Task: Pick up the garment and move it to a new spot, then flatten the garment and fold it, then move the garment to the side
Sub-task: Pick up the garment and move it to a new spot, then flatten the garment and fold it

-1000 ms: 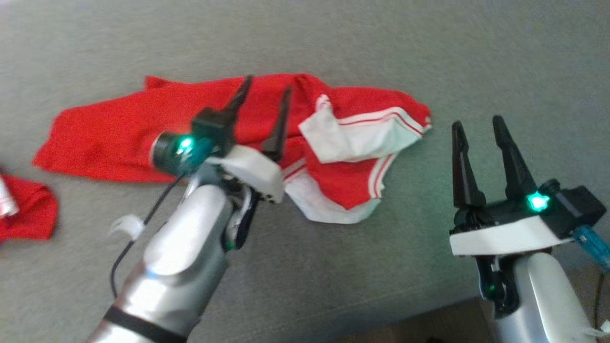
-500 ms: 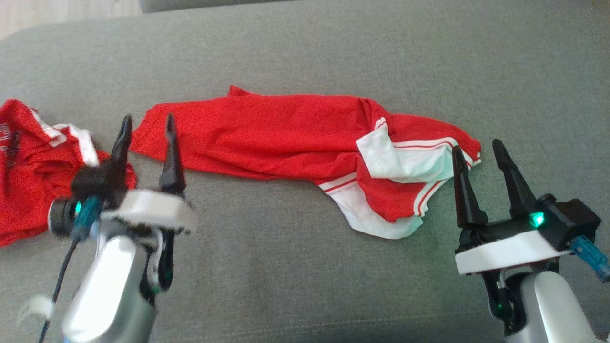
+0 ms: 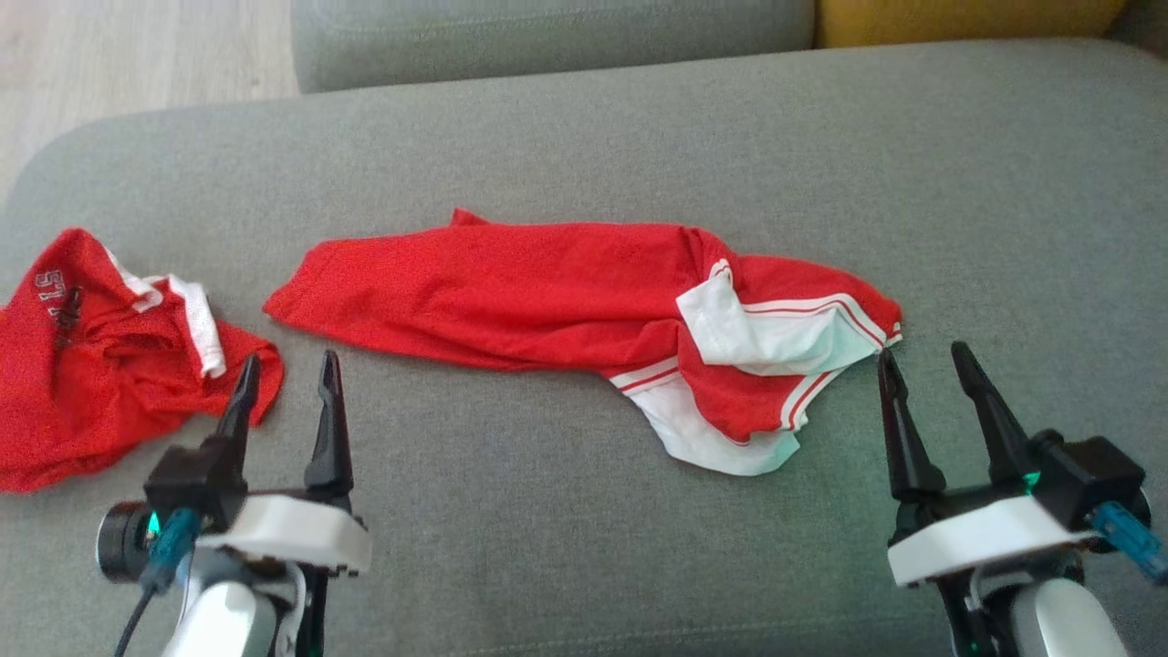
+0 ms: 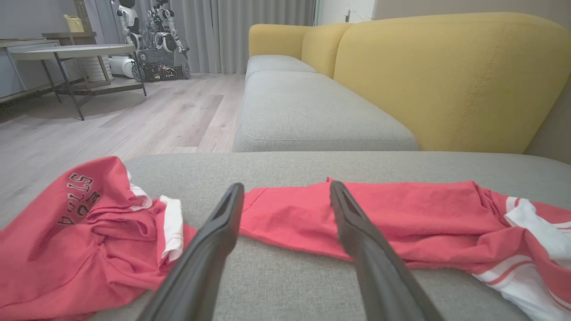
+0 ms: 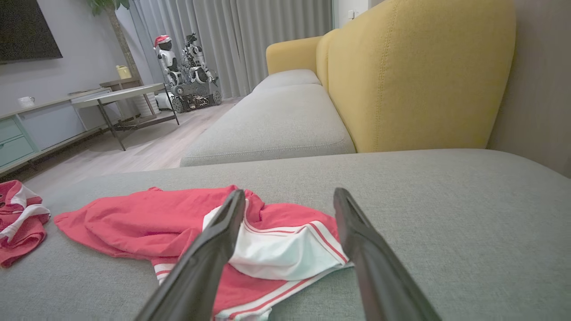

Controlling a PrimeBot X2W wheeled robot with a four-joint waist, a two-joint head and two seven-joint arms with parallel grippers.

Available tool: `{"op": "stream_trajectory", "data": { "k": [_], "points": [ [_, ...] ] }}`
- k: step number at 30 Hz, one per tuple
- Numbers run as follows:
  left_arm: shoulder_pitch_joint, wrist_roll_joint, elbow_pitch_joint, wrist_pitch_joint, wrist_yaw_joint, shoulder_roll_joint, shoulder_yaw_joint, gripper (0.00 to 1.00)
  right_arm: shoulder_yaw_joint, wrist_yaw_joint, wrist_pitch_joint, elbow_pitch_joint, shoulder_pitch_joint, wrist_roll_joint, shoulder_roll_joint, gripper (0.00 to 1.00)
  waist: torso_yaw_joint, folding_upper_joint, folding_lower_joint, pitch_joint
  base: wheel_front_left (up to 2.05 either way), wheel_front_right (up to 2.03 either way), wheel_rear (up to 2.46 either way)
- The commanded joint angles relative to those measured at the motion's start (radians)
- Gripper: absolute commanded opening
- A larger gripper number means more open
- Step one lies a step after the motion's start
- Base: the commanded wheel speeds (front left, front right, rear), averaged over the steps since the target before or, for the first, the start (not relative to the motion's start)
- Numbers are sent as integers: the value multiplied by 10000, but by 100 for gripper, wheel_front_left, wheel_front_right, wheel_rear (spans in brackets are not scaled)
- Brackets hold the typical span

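Note:
A red garment with white, red-striped trim (image 3: pixel 566 301) lies stretched out and rumpled on the grey sofa cushion (image 3: pixel 584 146); its white end is bunched at the right. It also appears as the red garment (image 4: pixel 392 218) and the red garment (image 5: pixel 178 223) in the wrist views. My left gripper (image 3: pixel 287 370) stands open near the cushion's front left, short of the garment's left tip, nothing between its fingers. My right gripper (image 3: pixel 922 360) stands open just right of the white-trimmed end, also empty.
A second red garment with lettering (image 3: pixel 100 356) lies crumpled at the cushion's left end, close to my left gripper. Beyond are another grey seat cushion (image 4: pixel 312 111), a yellow backrest (image 4: pixel 446 76), wooden floor (image 4: pixel 111 120) and a low table (image 4: pixel 71 51).
The head camera has tilted up, so the whole picture shifted down. My left gripper drew back from over the red garment to the front left, open and empty. The garment lies released.

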Motion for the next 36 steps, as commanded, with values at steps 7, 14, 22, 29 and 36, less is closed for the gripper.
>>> {"op": "stream_trajectory", "data": {
  "k": [7, 14, 22, 29, 36],
  "points": [
    [438, 122, -582, -50, -13, 348, 379, 100, 143, -7, 183, -560, 304, -142, -21, 100, -78, 0, 0, -497, 0, 0, 0],
    [781, 147, -741, 43, 50, 472, 292, 100, 135, -7, 314, -740, 559, -177, 16, 100, -126, 0, 0, -675, 0, 0, 0],
    [869, 128, -858, 123, 96, 548, 237, 100, 148, -7, 359, -799, 641, -160, 49, 100, -130, 0, 0, -748, 0, 0, 0],
    [883, 121, -908, 160, 132, 582, 174, 100, 144, -7, 373, -825, 649, -170, 68, 100, -142, 0, 0, -756, 0, 0, 0],
    [869, 115, -907, 189, 170, 618, 125, 100, 156, -7, 388, -822, 630, -182, 80, 100, -145, 0, 0, -782, 0, 0, 0]
  ]
}}
